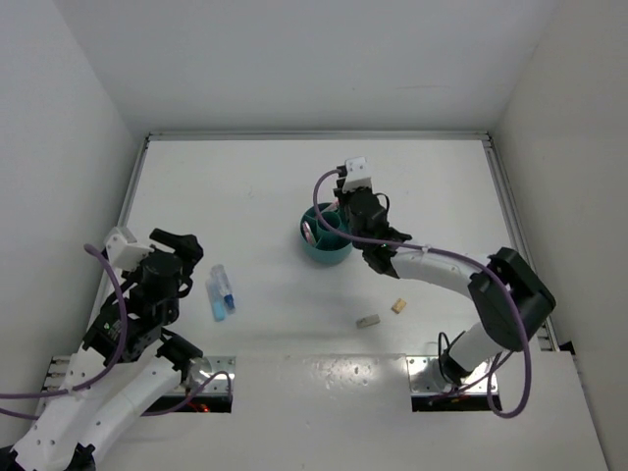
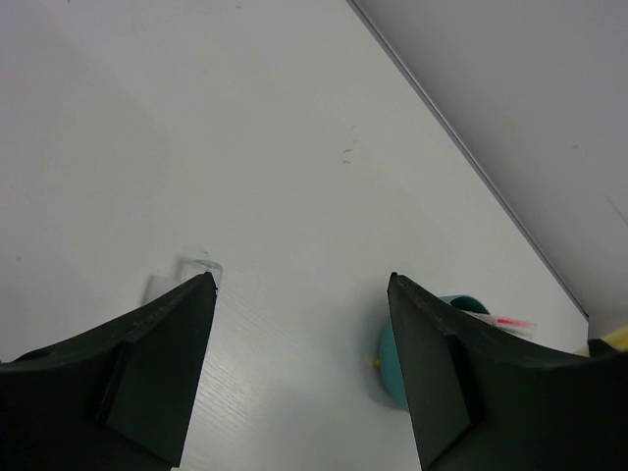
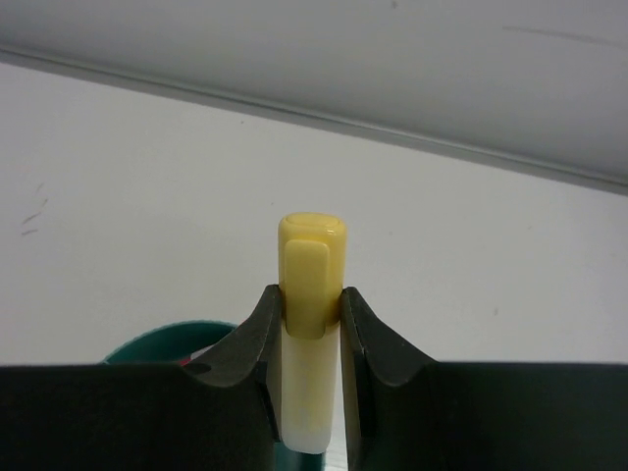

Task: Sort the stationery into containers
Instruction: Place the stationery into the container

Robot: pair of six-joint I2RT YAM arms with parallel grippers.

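Note:
My right gripper (image 3: pixel 312 294) is shut on a yellow stubby marker (image 3: pixel 312 260), held upright with its yellow cap above the fingertips. It hangs over the round teal organiser (image 1: pixel 324 245), whose rim shows in the right wrist view (image 3: pixel 162 345). In the top view the right gripper (image 1: pixel 339 218) is above the organiser's right half. A pink pen (image 1: pixel 310 231) stands in the organiser and also shows in the left wrist view (image 2: pixel 510 321). My left gripper (image 1: pixel 182 260) is open and empty, just left of a mint marker (image 1: pixel 216 292) and a blue marker (image 1: pixel 229 301) lying side by side.
A tan block (image 1: pixel 398 305) and a grey block (image 1: pixel 367 321) lie on the white table in front of the organiser. The left wrist view shows the organiser (image 2: pixel 385 358) ahead on the right and a clear marker end (image 2: pixel 201 265) by the left finger. White walls enclose the table.

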